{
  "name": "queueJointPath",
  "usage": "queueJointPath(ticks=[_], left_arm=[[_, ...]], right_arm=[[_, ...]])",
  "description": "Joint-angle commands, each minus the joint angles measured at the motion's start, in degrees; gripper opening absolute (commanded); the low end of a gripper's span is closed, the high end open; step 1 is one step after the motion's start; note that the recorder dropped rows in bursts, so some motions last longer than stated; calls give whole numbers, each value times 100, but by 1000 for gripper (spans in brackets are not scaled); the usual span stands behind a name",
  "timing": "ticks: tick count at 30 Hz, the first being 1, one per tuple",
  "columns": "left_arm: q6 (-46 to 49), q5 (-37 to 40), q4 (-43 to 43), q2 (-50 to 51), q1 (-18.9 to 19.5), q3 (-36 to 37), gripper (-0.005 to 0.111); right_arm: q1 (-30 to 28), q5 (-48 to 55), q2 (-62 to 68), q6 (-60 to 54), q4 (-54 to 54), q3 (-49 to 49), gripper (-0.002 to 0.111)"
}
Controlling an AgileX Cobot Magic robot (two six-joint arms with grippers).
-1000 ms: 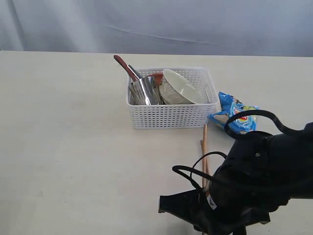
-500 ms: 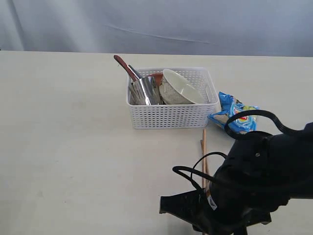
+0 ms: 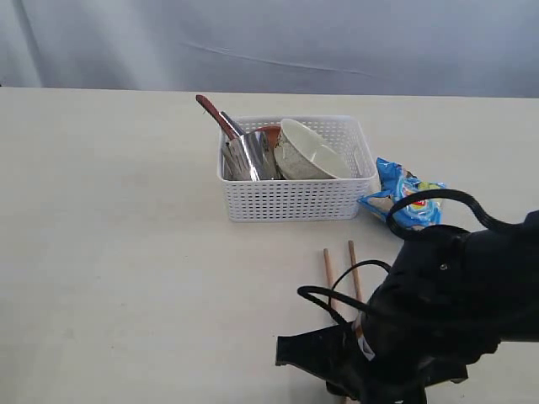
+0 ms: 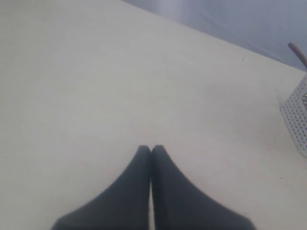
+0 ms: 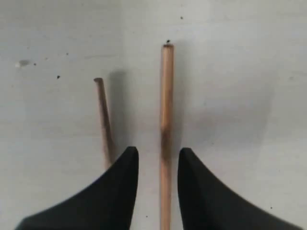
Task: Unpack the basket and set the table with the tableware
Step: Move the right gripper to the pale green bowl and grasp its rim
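Two thin wooden chopsticks [image 3: 354,268], side by side, pale table [image 3: 126,252]

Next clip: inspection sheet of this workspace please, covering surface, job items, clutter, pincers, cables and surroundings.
Surface: pale table, no spills seen.
Job's things: white basket holds cream bowl, steel cup, dark spoon and reddish plate edge; two chopsticks lie apart on the table in front of it.
Clutter: blue chips bag beside the basket.
Pincers: left pincer shut, empty; right pincer open, one chopstick between its jaws, ungripped.
Cables: black cables loop over the right arm.
Surroundings: grey cloth backdrop.
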Motion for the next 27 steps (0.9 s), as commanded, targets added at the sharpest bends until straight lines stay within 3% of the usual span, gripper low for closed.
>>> queueJointPath(ticks=[1,8,13,16,22,27], left_arm=[[-10,-30,-19,-12,-32,35,0],[-10,-30,-19,-12,-32,35,0],[-10,-30,-19,-12,-32,35,0],[-10,-30,-19,-12,-32,35,0],[-10,-30,-19,-12,-32,35,0],[-10,-30,-19,-12,-32,35,0]], right_arm=[[-40,119,-200,773,-328,-160,29],[-350,787,-391,3326,-1384,-741,29],[-1191,852,-574,5402,-2451,-1182,29],[-1938,625,-655,6191,-2529,-1515,29],[-3617,-810,-664,8397,-664,-2161,29],[-4366,-561,-611,7876,1615,-2729,29]])
